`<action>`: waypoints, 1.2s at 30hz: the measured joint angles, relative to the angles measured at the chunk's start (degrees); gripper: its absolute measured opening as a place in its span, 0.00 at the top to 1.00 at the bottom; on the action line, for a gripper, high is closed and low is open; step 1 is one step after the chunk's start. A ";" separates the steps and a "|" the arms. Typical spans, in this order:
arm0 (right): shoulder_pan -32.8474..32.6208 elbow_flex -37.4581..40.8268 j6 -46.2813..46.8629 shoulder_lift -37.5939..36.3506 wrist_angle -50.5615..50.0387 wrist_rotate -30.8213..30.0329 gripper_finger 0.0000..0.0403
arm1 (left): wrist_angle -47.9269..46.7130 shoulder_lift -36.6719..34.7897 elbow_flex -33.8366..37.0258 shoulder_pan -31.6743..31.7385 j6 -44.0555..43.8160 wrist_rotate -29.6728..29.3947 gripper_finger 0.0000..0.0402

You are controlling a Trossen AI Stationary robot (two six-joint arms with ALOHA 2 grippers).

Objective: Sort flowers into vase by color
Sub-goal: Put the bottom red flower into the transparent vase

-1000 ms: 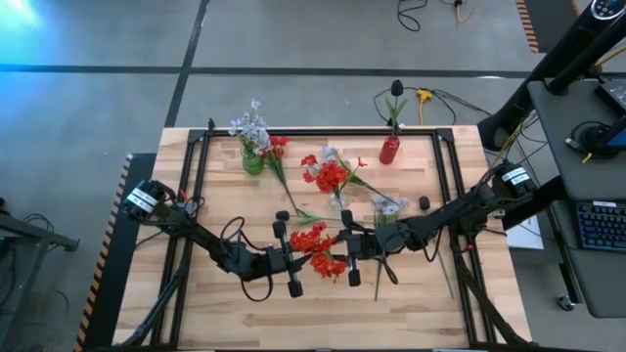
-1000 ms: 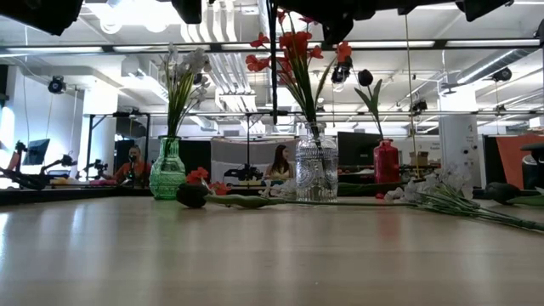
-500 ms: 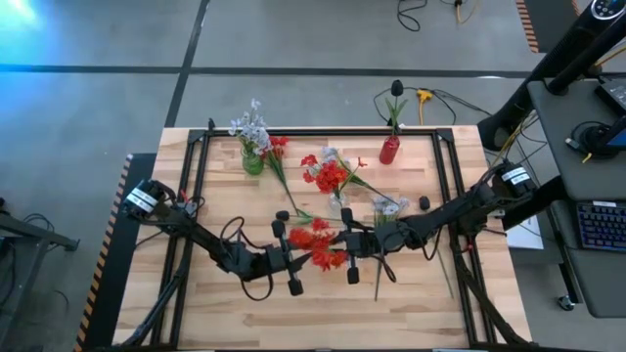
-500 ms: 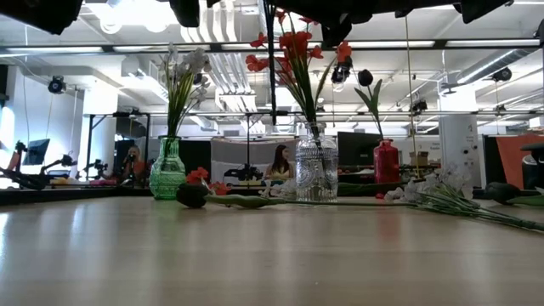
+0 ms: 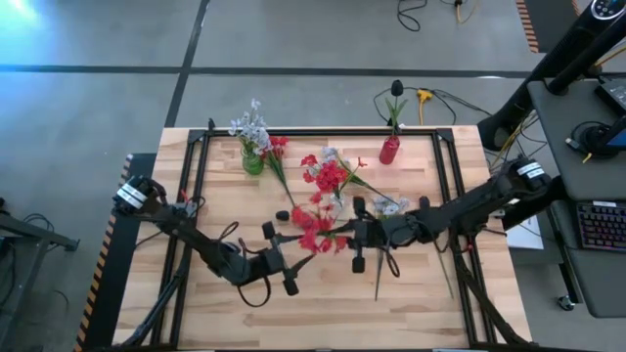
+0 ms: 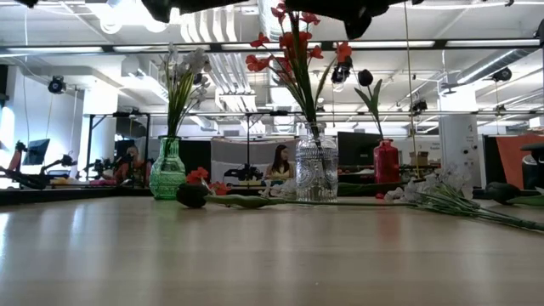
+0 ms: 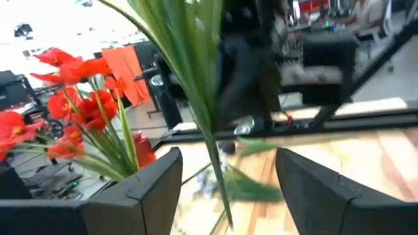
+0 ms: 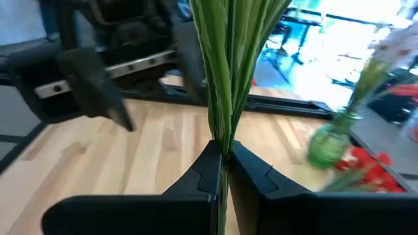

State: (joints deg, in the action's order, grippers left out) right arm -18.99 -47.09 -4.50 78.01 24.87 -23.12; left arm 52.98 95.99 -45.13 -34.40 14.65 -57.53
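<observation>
Three vases stand along the far half of my table, and going left to right, the green vase (image 5: 252, 161) already carries pale white-lavender sprays, with a few red blossoms lying on the wood just beside it. My left gripper (image 5: 277, 257) comes next, high over the near middle of the table, its fingers (image 7: 140, 186) spread apart with the green stem running free between them, so I judge that hand is no longer carrying anything. The red flower spray (image 5: 315, 231) hangs in the air just right of it, near the clear glass vase (image 5: 337, 200), where the other red blossoms are gathered, which is why I have it pointed that way. My right gripper (image 5: 359, 235) is clamped tight on that spray's stem, fingers (image 8: 196, 176) pinched shut low on the stalk so the blossoms ride clear. Further right, pale flowers (image 5: 389, 207) lie loose on the table, and the small red vase (image 5: 389, 150) at the far right holds a dark bloom.
</observation>
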 joint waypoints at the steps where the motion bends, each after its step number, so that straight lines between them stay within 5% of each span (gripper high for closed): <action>1: 0.06 0.01 0.00 -1.00 -1.10 -0.71 0.97 | -2.32 -0.64 0.10 -0.18 -1.43 -0.05 0.43; 4: 0.76 0.67 -0.10 -4.18 -2.47 -0.95 0.97 | -11.64 -2.92 0.29 -0.44 -7.84 1.32 0.43; 7: 2.07 1.83 -0.76 -6.97 -2.53 -0.95 0.97 | -20.05 -5.26 0.29 0.30 -14.53 10.57 0.46; 13: 4.47 3.88 -0.60 -10.08 -2.51 -0.90 0.97 | -20.88 -5.18 0.29 2.48 -14.32 23.20 0.53; 24: 5.18 4.17 -1.59 -10.09 0.77 -0.89 0.97 | -20.53 -7.13 2.09 4.42 -4.95 24.21 0.65; 36: 8.90 4.17 1.84 -10.17 4.39 -0.91 0.97 | -5.53 -21.36 20.09 4.71 -1.11 24.06 0.80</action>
State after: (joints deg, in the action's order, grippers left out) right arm -10.09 -42.92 -2.66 67.84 29.27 -24.03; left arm 47.45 74.63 -25.04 -29.68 13.54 -33.47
